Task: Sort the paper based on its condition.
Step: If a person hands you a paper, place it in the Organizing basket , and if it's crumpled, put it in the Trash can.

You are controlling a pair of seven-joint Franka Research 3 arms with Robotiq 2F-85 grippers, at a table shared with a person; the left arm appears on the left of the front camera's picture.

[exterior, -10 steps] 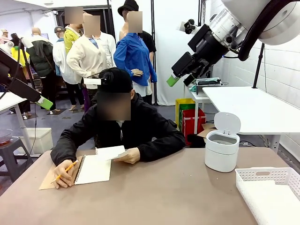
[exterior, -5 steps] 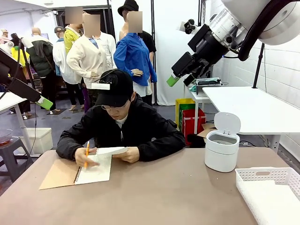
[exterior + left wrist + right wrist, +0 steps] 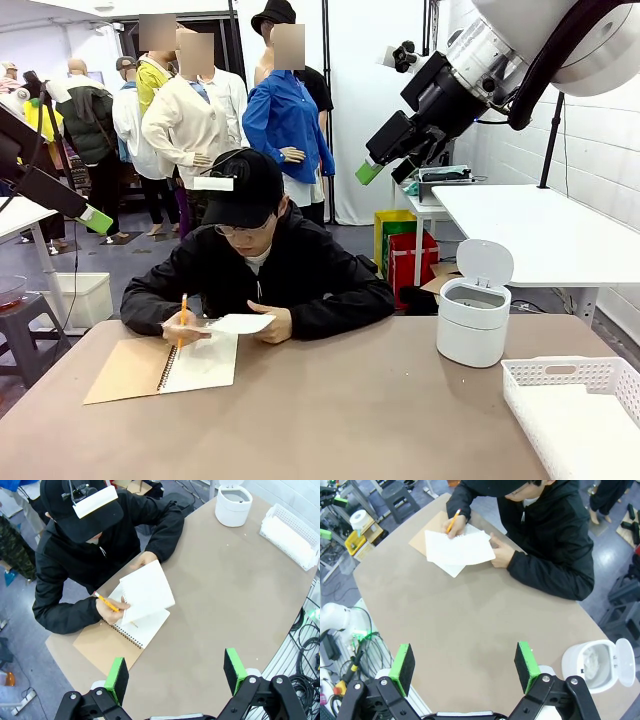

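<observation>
Both grippers, left [image 3: 176,676] and right [image 3: 465,669], hovered with jaws spread, empty, presumably waiting, while the person lifted the paper [image 3: 146,591] above the notebook [image 3: 142,629] at center-left of the counter [image 3: 225,595].

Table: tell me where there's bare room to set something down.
The table is bare across its middle and near edge, between the open notebook and the white basket. There is also bare room between the person's sleeve and the white lidded bin. It is crowded at the far left, around the notebook, the sheet and the person's hands.
</observation>
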